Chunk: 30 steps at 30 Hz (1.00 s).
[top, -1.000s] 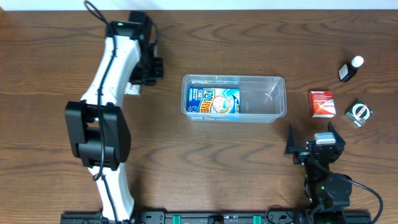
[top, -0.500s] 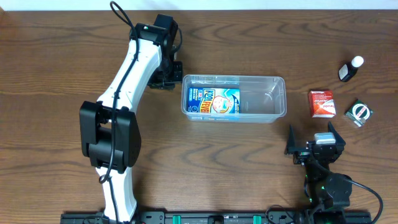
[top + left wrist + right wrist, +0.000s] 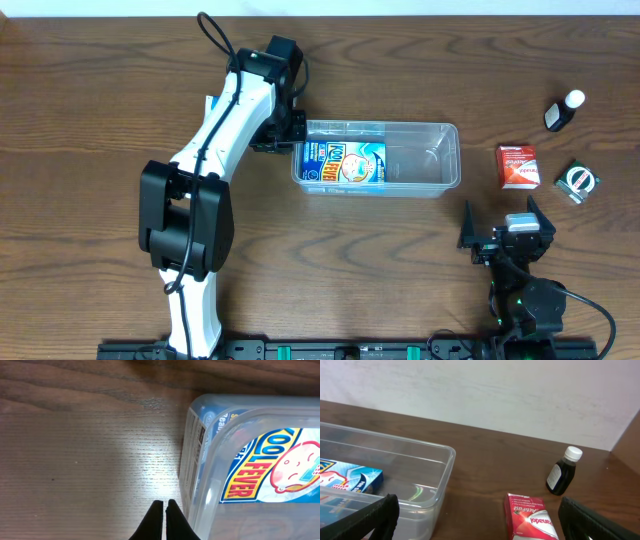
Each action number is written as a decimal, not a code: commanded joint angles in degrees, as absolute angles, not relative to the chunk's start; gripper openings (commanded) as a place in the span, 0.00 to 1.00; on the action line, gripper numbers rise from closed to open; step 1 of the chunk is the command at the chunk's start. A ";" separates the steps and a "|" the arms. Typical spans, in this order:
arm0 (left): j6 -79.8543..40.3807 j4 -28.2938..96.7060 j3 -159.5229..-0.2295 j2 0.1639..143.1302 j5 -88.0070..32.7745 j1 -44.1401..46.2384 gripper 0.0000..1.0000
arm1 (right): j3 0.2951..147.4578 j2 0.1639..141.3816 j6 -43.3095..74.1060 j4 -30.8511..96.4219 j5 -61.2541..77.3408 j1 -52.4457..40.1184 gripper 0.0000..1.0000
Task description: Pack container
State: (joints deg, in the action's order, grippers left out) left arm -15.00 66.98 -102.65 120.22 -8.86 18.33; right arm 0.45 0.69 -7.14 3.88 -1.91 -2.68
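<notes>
The container (image 3: 420,158) is a clear plastic tub at the table's middle, seen also in the left wrist view (image 3: 192,435) and the right wrist view (image 3: 427,472). A blue Kool Fever box (image 3: 345,163) lies flat in its left half (image 3: 260,465) (image 3: 350,477). My left gripper (image 3: 288,135) hovers at the tub's left end, outside the wall. Its black fingers are shut (image 3: 164,507) with nothing between them, just left of the tub's corner. My right gripper (image 3: 505,232) stands open near the front right (image 3: 480,527), empty, apart from the tub.
A red ActiFast box (image 3: 518,166) (image 3: 532,520) lies right of the tub. A small dark bottle with a white cap (image 3: 563,110) (image 3: 562,472) stands behind it, and a green and white packet (image 3: 577,181) lies at the far right.
My left arm has swung to the right, from the left part of the table up to the tub's left end, its fingers staying shut. The right arm has not moved.
</notes>
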 commanded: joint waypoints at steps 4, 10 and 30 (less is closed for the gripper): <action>-15.35 66.98 -102.32 119.35 -12.82 18.13 0.06 | 0.36 0.38 -7.35 4.10 -1.89 -2.22 0.99; -15.35 66.98 -102.32 119.35 -14.13 18.13 0.06 | 0.36 0.38 -7.35 4.10 -1.89 -2.22 0.99; 1.63 59.51 -102.98 118.52 9.63 11.22 0.66 | 0.36 0.38 -7.35 4.12 -1.89 -2.22 0.99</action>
